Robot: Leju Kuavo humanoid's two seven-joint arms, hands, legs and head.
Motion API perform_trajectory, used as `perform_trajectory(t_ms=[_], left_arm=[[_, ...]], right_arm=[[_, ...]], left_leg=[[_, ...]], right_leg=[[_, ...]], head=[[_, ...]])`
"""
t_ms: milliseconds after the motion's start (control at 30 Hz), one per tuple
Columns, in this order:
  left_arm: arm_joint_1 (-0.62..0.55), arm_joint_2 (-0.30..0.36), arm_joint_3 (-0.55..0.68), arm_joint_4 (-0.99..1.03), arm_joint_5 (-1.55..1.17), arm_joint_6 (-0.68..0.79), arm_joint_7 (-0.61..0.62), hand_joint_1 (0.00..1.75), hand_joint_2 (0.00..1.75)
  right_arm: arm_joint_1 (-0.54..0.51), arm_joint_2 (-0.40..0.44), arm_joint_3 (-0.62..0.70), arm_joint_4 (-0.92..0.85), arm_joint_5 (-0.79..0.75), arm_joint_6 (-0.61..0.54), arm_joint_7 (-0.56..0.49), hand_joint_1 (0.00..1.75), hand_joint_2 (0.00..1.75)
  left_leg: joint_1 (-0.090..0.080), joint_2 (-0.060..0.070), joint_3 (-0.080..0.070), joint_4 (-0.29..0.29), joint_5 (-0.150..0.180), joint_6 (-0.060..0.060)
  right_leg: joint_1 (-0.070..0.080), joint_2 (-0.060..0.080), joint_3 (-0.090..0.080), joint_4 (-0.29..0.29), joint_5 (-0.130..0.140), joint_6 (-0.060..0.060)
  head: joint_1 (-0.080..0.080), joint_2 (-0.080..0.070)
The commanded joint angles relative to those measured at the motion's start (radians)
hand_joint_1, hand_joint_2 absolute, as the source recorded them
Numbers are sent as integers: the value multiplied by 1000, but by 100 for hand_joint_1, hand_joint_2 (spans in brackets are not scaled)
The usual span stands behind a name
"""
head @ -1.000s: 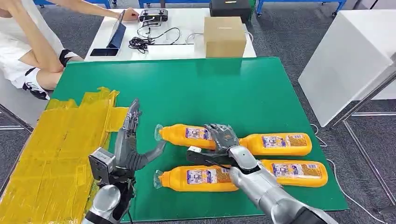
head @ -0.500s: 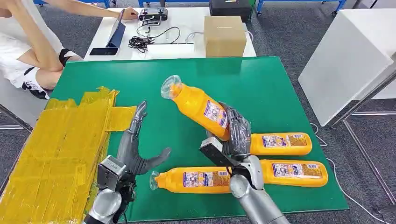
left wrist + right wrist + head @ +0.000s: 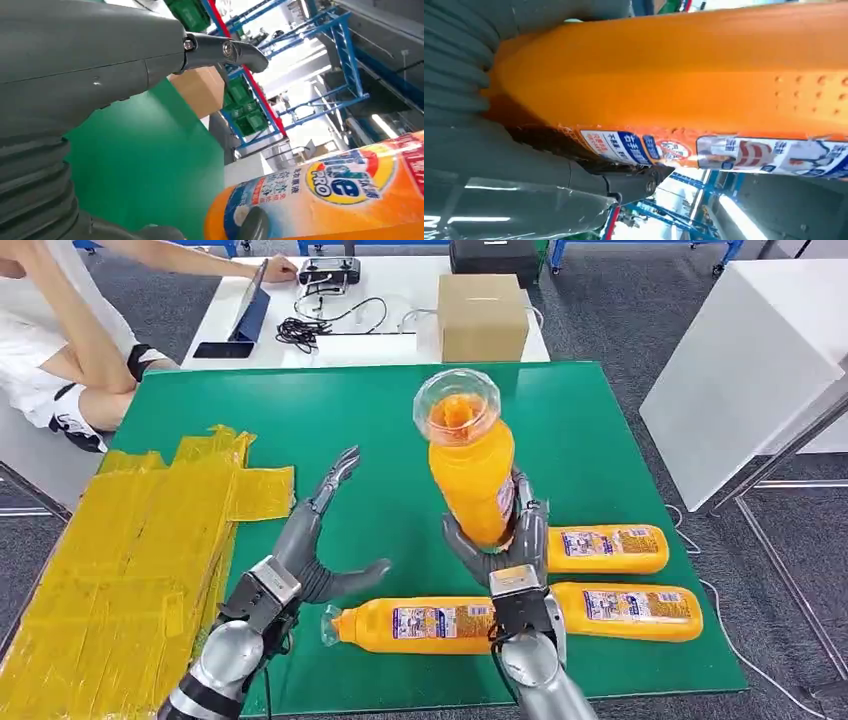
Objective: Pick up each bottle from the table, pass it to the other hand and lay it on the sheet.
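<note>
Right hand (image 3: 505, 545) grips upright orange bottle (image 3: 470, 475); left hand (image 3: 315, 545) spread, holding nothing.

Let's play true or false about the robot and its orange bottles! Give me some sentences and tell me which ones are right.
1. The right robot hand holds an orange plastic bottle lifted off the table. True.
2. The left robot hand grips a bottle too. False: it holds nothing and its fingers are spread.
3. Three orange bottles lie on the green mat. True.
4. A bottle lies on the yellow sheet. False: the sheet bears no bottle.
5. A brown cardboard box stands on the white table beyond the mat. True.
</note>
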Motion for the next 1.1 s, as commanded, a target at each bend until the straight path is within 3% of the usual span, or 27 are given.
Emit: perform_trajectory(t_ms=[33, 433, 967, 1100], left_arm=[[-136, 52, -75, 120, 207, -168, 90, 0, 175], [-142, 70, -103, 84, 283, -189, 81, 0, 175], [-72, 80, -97, 3, 342, -181, 40, 0, 175], [-37, 80, -97, -38, 339, -168, 21, 0, 175]], right_arm=[[-11, 2, 114, 22, 1, 35, -85, 175, 175], [-60, 9, 167, 167, 23, 4, -96, 175, 175], [-78, 21, 119, 306, 31, -39, -81, 175, 175], [-81, 32, 74, 347, 38, -78, -35, 175, 175]], left_leg=[[0, -1, 1, -1, 0, 0], [0, 2, 3, -1, -1, -1], [0, 2, 3, -1, -1, -1], [0, 3, 5, -2, -1, -1]], right_leg=[[0, -1, 1, 0, 0, 0], [0, 1, 4, -2, 0, 0], [0, 2, 4, -2, 0, 0], [0, 2, 5, -2, 0, 0]], head=[[0, 0], [0, 0], [0, 0], [0, 0]])
